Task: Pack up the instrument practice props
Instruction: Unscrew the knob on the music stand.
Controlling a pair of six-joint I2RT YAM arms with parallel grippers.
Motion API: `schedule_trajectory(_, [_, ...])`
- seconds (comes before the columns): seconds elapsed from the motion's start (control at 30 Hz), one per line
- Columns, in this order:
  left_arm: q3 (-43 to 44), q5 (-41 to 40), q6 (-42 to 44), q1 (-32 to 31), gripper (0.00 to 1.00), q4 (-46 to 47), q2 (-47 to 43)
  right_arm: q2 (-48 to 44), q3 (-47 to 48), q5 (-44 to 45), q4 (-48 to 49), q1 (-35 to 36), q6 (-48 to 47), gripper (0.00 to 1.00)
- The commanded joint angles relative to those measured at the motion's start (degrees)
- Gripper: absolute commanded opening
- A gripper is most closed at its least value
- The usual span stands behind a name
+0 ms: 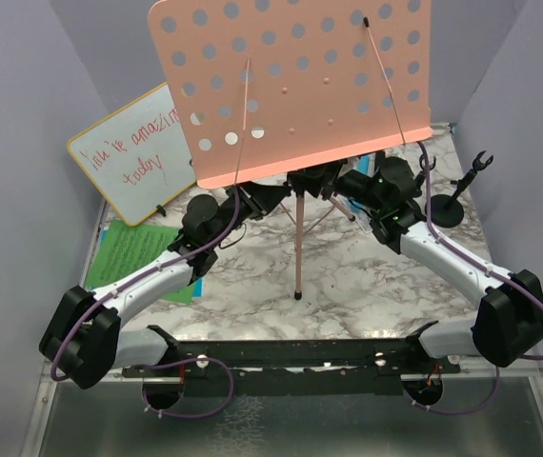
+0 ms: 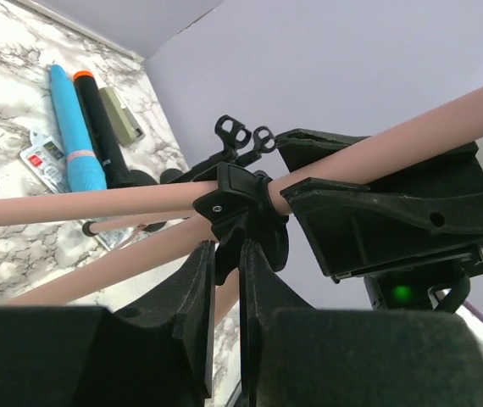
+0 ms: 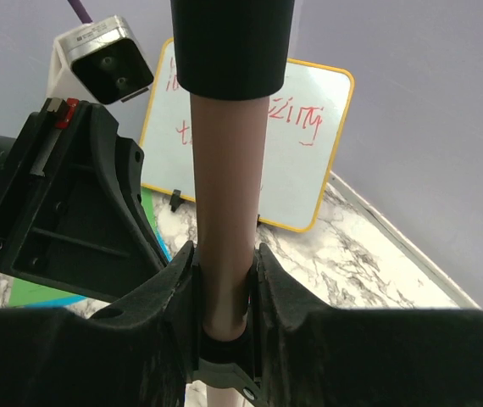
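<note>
The pink tripod music holder stands mid-table, its perforated tray [image 1: 291, 76] tilted toward the camera. My left gripper [image 2: 227, 254] is shut on the black collar [image 2: 237, 208] where the pink legs join the pole. My right gripper [image 3: 224, 254] is shut on the pink pole [image 3: 224, 170] just above that collar. A blue microphone [image 2: 76, 136] and a black microphone [image 2: 102, 127] lie side by side on the marble. One black mic holder [image 1: 446, 209] stands at the right. A green music sheet [image 1: 138, 252] lies flat at the left.
The yellow-framed whiteboard [image 1: 138, 152] with red writing leans on the back left wall. A small beige block [image 2: 121, 114] lies beside the microphones. Two mic-holder clips [image 2: 246, 134] show behind the collar. Grey walls close in on three sides.
</note>
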Motion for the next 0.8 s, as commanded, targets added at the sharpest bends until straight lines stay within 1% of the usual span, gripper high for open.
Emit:
schedule_trajectory(0.0, [-4.71,-7.28,-9.72,1.7,0.11,2.25,-2.56,3.08,-1.88,-3.69,-13.25,0.8,-2.39,0.01])
schedule_trajectory(0.1, [-5.55,-7.4,-16.34,1.62,0.05,3.45,-2.23,3.35,-1.62,-3.79,-13.41,0.81,-2.03,0.01])
schedule_trajectory(0.17, [-5.37,-5.92,-20.98,1.66,0.03,3.59,-1.18,3.42,-1.53,-3.73,-13.43,0.8,-1.76,0.01])
schedule_trajectory(0.23, [-5.69,-4.35,-27.41,1.66,0.0,4.7,0.31,3.62,-1.42,-3.6,-13.43,0.8,-1.42,0.01])
schedule_trajectory(0.3, [-6.43,-2.74,-34.95,1.66,0.0,7.77,1.99,3.76,-1.2,-3.35,-13.52,0.81,-1.07,0.01])
schedule_trajectory(0.37, [-6.4,-1.96,-38.1,1.48,0.0,9.45,2.99,3.91,-1.02,-2.97,-13.73,0.8,-0.86,0.01])
schedule_trajectory(0.43, [-5.42,-2.13,-36.05,1.44,0.02,9.64,3.2,4.0,-1.06,-2.54,-13.86,0.81,-0.86,0.01])
schedule_trajectory(0.5, [-3.76,-2.04,-29.16,1.44,0.08,9.24,2.74,3.96,-1.04,-2.17,-13.96,0.8,-0.86,0.01])
schedule_trajectory(0.57, [-3.9,-3.02,-24.35,1.58,0.13,8.02,1.82,3.92,-1.02,-2.06,-14.05,0.82,-1.01,0.01])
schedule_trajectory(0.67, [-4.84,-4.29,-17.26,2.12,0.25,6.96,0.33,3.85,-1.13,-2.3,-13.99,0.8,-0.96,0.01])
schedule_trajectory(0.77, [-5.71,-2.84,-8.1,2.44,0.36,6.52,-0.69,3.71,-1.28,-2.58,-13.75,0.78,-0.95,0.01])
